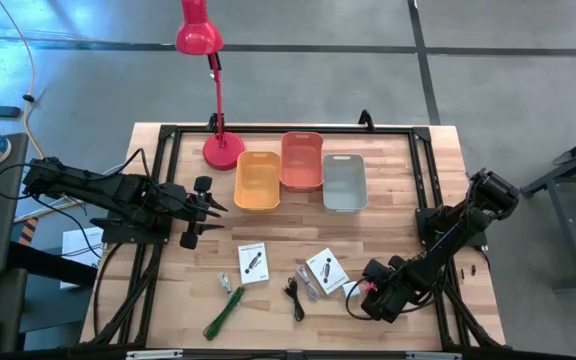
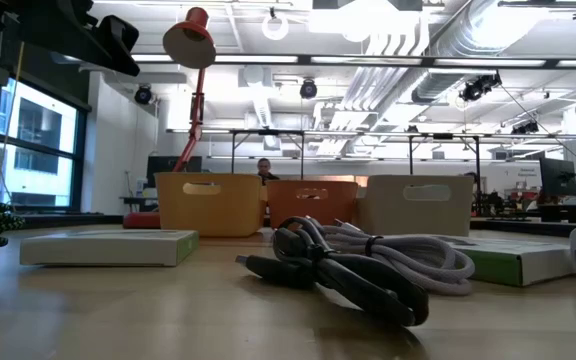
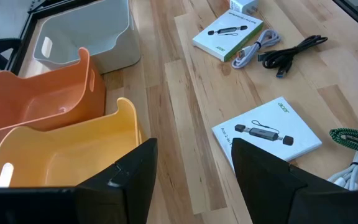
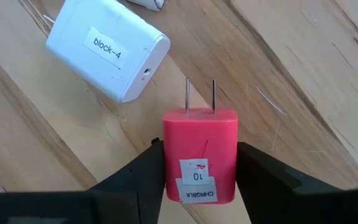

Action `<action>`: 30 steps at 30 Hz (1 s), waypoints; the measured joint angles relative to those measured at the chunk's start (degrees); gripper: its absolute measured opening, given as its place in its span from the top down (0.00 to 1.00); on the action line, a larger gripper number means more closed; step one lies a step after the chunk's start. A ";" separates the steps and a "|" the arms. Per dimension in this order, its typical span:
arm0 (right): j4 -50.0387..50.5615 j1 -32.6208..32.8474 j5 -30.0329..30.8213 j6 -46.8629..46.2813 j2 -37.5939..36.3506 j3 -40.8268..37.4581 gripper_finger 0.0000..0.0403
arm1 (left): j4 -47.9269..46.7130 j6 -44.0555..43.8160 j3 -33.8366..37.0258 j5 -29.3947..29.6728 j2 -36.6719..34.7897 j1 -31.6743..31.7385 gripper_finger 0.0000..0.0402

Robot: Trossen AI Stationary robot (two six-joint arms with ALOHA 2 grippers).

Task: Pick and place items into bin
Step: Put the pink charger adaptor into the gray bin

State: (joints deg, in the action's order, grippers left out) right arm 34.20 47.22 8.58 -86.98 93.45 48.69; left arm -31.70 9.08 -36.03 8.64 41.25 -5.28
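Note:
My right gripper [image 1: 371, 290] [image 4: 199, 171] sits low at the table's near right and is shut on a pink plug block [image 4: 199, 149]. A white plug block [image 4: 107, 50] labelled "block-4" lies on the wood just beyond it. Two thin white boxes [image 1: 253, 262] [image 1: 325, 270] lie flat in the near middle. A black cable [image 1: 295, 295] and a white cable [image 2: 408, 255] are between them, and a green cable [image 1: 226, 310] lies nearer the front edge. My left gripper [image 1: 211, 215] [image 3: 194, 180] is open and hovers beside the yellow bin [image 1: 257, 180]. My right gripper pinches the pink plug block between its two fingers, one finger [image 4: 138, 171] on each long side [image 4: 169, 155]. The labelled rear end faces the gripper and the two metal prongs [image 4: 200, 96] point away along the fingers. Whether the block still rests on the table does not show.
An orange bin [image 1: 302, 160] and a grey bin [image 1: 344, 182] stand next to the yellow one along the far middle. A red desk lamp [image 1: 223, 150] stands left of them. Black frame rails run along the table's edges. A person [image 2: 264, 170] shows far off in the room.

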 joint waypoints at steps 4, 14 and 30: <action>-0.13 0.01 0.03 0.00 0.00 0.00 0.62 | 0.00 0.00 -0.02 0.00 0.00 0.00 0.52; -0.20 0.02 0.00 0.00 0.00 0.00 0.55 | 0.00 0.02 -0.02 0.00 0.00 0.00 0.52; -0.11 0.00 -0.43 0.00 -0.69 -0.02 0.56 | 0.00 0.04 -0.02 0.01 0.00 0.00 0.52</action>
State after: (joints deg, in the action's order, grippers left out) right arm 34.09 47.22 8.15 -86.98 92.76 48.66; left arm -31.70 9.13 -36.05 8.65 41.25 -5.28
